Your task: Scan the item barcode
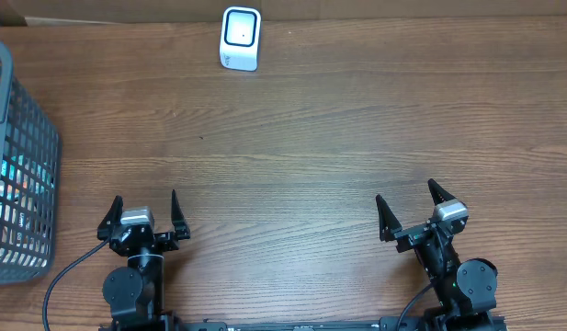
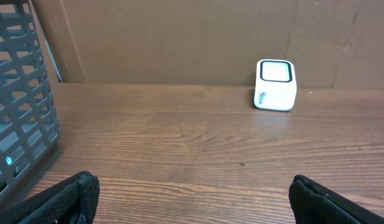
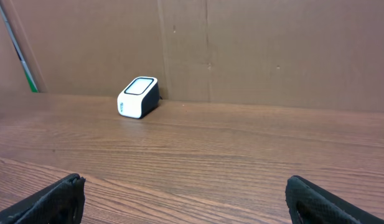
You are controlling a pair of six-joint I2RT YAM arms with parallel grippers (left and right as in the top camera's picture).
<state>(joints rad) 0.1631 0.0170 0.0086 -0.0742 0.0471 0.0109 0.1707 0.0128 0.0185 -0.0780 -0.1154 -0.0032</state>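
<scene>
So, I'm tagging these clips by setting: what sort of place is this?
Probably a mock shop checkout, staged for testing: a barcode scanner stands at the far edge of a wooden table, a grey basket with something inside sits at the left, and cardboard sheets wall off the back.

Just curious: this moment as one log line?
left end effector: open | right end effector: open | white boxy plastic scanner: untouched | grey plastic basket: untouched

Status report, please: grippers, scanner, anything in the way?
Left gripper open, empty. Right gripper open, empty. White box-shaped scanner at far edge, untouched. Grey plastic mesh basket at left; nothing in the way.
</scene>
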